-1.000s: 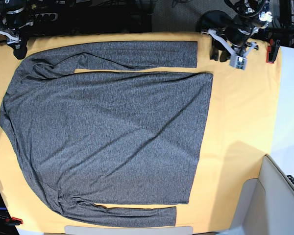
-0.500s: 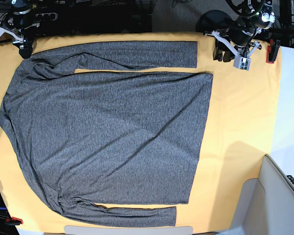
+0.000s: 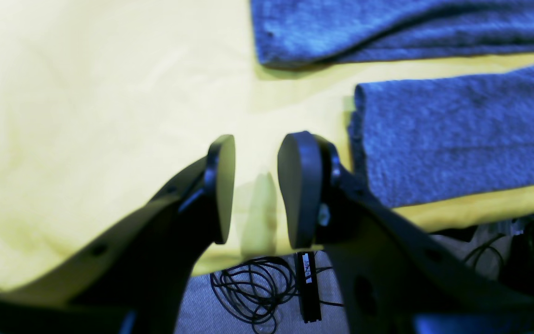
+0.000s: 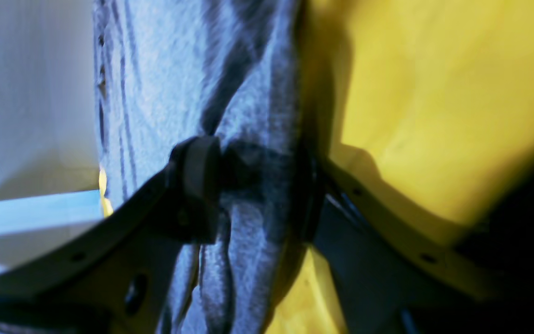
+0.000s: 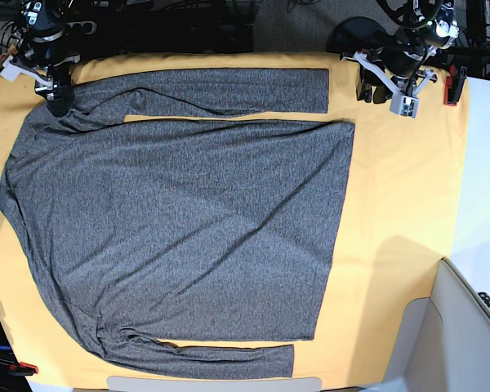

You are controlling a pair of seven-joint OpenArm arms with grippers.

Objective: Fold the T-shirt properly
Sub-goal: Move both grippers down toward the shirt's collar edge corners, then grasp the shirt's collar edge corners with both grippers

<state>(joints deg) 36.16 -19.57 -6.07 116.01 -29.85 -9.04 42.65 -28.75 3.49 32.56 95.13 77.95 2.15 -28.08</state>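
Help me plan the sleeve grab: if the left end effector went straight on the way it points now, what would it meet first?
Probably the bare yellow table cloth: the left end effector stands open over it, with the T-shirt sleeve cuff off to one side. Depth is unclear.

In the right wrist view, the T-shirt (image 4: 248, 116) is being blurred by closeness, and its fabric is being cut off at the top and bottom edges. The right gripper (image 4: 253, 185) is being partly hidden behind cloth. In the left wrist view, the cables (image 3: 253, 292) are being cropped below.
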